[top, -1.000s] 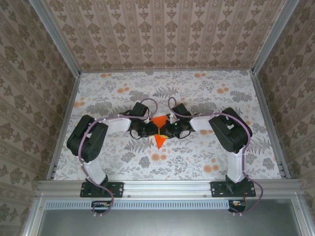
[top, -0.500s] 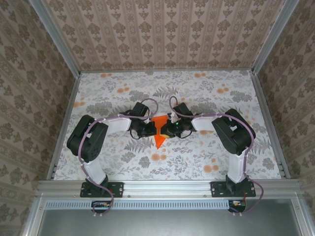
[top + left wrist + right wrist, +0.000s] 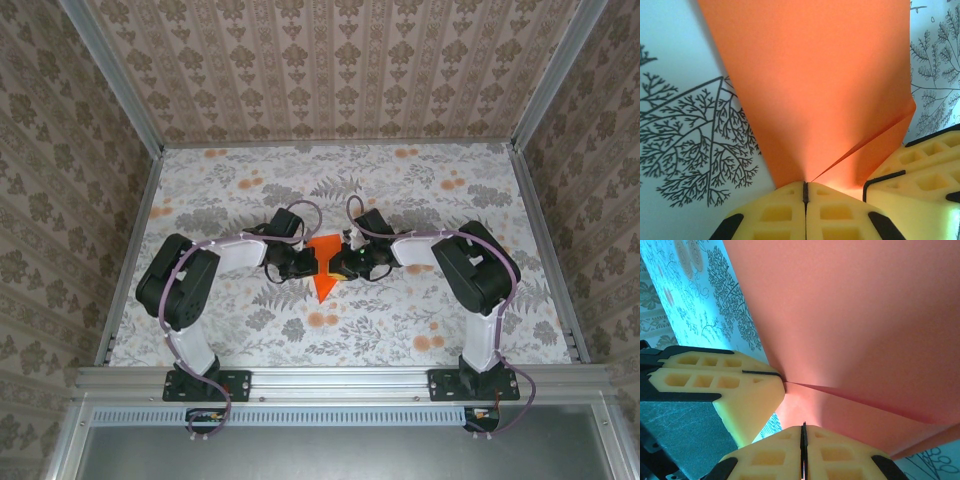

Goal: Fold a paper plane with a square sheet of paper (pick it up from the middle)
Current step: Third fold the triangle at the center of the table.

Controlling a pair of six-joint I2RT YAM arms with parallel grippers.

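The left end effector [image 3: 306, 263] and right end effector [image 3: 338, 264] apparently pinch the orange paper [image 3: 322, 282] from opposite sides.

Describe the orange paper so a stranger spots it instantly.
At the centre of the floral-print table, the left gripper and right gripper meet. Both are shut on the orange paper, which tapers to a point toward the near edge; it is solid bright orange, unlike the pale printed flowers nearby.

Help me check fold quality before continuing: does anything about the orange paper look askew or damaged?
The orange paper is pinched by the shut left claw and the shut right claw, their tips nearly touching. It bows, and a slanted crease runs from the pinch. No tear is visible.
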